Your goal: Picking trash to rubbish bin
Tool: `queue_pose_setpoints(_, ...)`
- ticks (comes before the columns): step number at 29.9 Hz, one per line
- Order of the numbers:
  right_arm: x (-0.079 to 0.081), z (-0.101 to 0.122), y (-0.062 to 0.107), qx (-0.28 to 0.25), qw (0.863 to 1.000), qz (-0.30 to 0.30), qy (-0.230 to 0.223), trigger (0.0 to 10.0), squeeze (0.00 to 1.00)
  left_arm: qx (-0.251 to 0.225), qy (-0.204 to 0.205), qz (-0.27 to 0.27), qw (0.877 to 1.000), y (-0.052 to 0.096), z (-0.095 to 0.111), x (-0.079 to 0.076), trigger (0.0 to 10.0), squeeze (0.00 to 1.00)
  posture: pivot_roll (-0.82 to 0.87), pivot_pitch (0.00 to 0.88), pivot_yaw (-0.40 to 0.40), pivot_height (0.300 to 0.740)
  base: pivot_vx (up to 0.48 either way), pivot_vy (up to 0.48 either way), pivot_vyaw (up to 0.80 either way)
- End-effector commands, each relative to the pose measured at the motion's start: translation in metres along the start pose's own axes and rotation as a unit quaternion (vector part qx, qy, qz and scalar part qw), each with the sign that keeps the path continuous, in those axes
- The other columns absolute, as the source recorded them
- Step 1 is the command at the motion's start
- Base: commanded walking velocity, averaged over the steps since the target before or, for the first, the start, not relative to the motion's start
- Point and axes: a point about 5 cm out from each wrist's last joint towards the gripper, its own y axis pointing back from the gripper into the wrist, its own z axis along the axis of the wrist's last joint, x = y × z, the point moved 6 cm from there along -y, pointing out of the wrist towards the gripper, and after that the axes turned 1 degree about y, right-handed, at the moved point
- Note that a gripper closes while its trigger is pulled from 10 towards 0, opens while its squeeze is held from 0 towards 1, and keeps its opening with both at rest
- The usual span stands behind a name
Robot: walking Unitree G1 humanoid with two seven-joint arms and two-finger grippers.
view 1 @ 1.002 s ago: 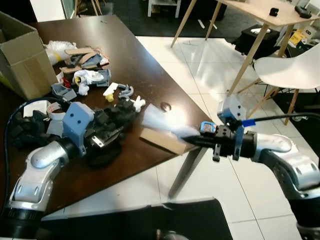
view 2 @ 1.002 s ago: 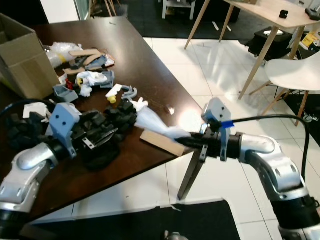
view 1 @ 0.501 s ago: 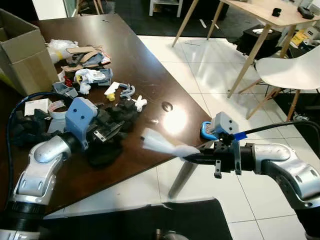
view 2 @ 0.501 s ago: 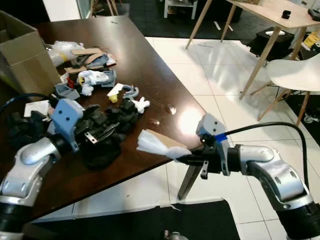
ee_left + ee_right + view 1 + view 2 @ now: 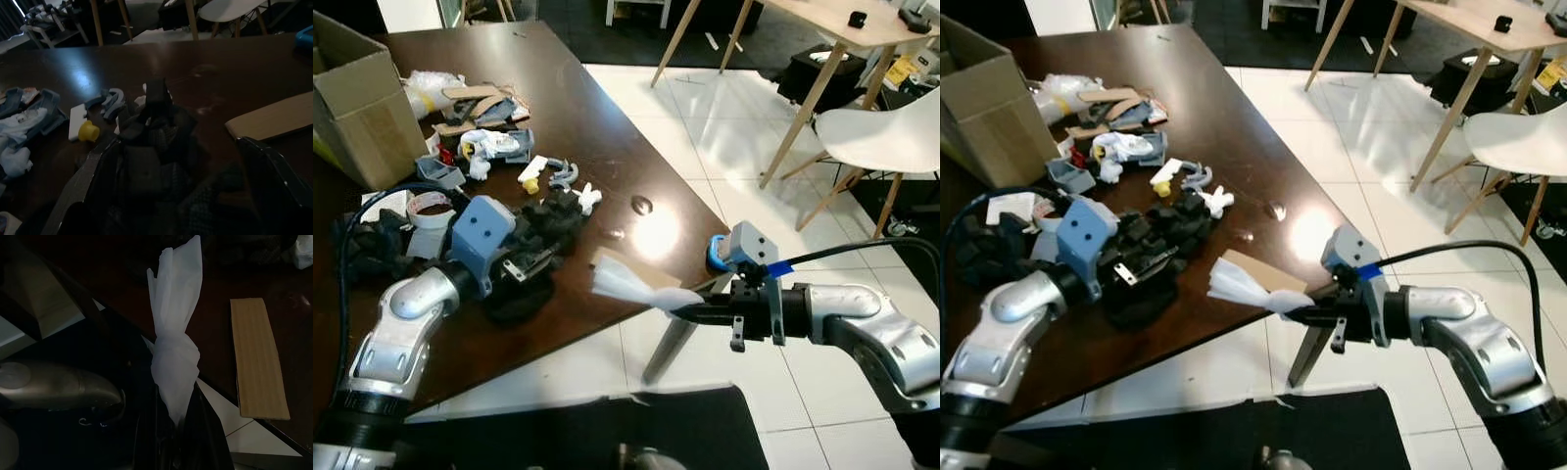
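Observation:
My right gripper (image 5: 677, 312) is shut on the twisted end of a white crumpled plastic wad (image 5: 625, 285), held in the air just over the dark table's (image 5: 607, 127) near edge. In the right wrist view the wad (image 5: 177, 333) stands up from between the fingers. A brown cardboard strip (image 5: 646, 273) lies flat on the table right behind the wad. My left gripper (image 5: 530, 262) is open, low over a pile of black scraps (image 5: 156, 142), with its fingers (image 5: 276, 171) spread on either side of the pile.
A cardboard box (image 5: 354, 96) stands at the table's far left. Loose trash (image 5: 489, 147) of white, grey and yellow bits lies beyond the black pile. A small blue object (image 5: 715, 252) sits by the table corner. A white chair (image 5: 881, 132) and wooden table legs (image 5: 803, 108) stand on the tiled floor to the right.
My right gripper has drawn the white wad off the table surface and back toward the near edge, then nearly stopped. The left gripper has stayed at the black pile.

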Motion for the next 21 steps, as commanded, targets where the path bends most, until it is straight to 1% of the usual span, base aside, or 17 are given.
queue_pose_setpoints(1, 0.004, 0.002, -0.001, 0.0, 1.0, 0.002, 0.005, 10.0, 0.0, 0.013, 0.009, 0.0, 1.0, -0.003, -0.008, -0.004, 10.0, 0.0, -0.01, 0.178, -0.07, 0.74, 0.0, 0.0, 0.0)
queue_pose_setpoints(6, 0.002, 0.003, -0.002, -0.001, 1.0, -0.002, 0.007, 10.0, 0.0, 0.018, 0.017, 0.023, 0.999, -0.005, -0.011, 0.002, 10.0, 0.0, -0.01, 0.172, -0.069, 0.74, 0.0, 0.0, 0.0)
queue_pose_setpoints(9, 0.0, 0.003, -0.003, 0.001, 1.0, -0.007, 0.009, 10.0, 0.0, 0.034, 0.022, 0.028, 0.999, -0.005, -0.019, 0.003, 10.0, 0.0, -0.01, 0.172, -0.069, 0.74, 0.0, 0.0, 0.0)
queue_pose_setpoints(10, -0.001, 0.003, -0.003, 0.001, 1.0, -0.009, 0.01, 10.0, 0.0, 0.042, 0.022, 0.029, 0.998, -0.004, -0.022, 0.003, 4.0, 0.0, -0.01, 0.166, -0.069, 0.74, 0.0, 0.0, 0.0)
queue_pose_setpoints(11, -0.001, 0.003, -0.003, 0.001, 1.0, -0.009, 0.01, 10.0, 0.0, 0.042, 0.022, 0.029, 0.998, -0.004, -0.022, 0.003, 4.0, 0.0, -0.01, 0.166, -0.069, 0.74, 0.0, 0.0, 0.0)
queue_pose_setpoints(12, -0.002, 0.003, -0.003, 0.001, 1.0, -0.01, 0.011, 10.0, 0.0, 0.047, 0.02, 0.027, 0.998, -0.004, -0.024, 0.002, 1.5, 0.0, -0.01, 0.166, -0.069, 0.74, 0.0, 0.0, 0.0)
queue_pose_setpoints(13, -0.002, 0.003, -0.003, 0.001, 1.0, -0.012, 0.011, 10.0, 0.0, 0.052, 0.018, 0.022, 0.998, -0.004, -0.026, 0.0, 0.0, 0.0, -0.01, 0.164, -0.068, 0.74, 0.0, 0.0, 0.0)
queue_pose_setpoints(21, -0.006, 0.005, -0.004, -0.001, 1.0, -0.021, 0.014, 10.0, 0.0, 0.065, 0.021, 0.01, 0.998, -0.003, -0.032, -0.004, 0.0, 0.0, -0.01, 0.163, -0.066, 0.74, 0.0, 0.0, 0.0)
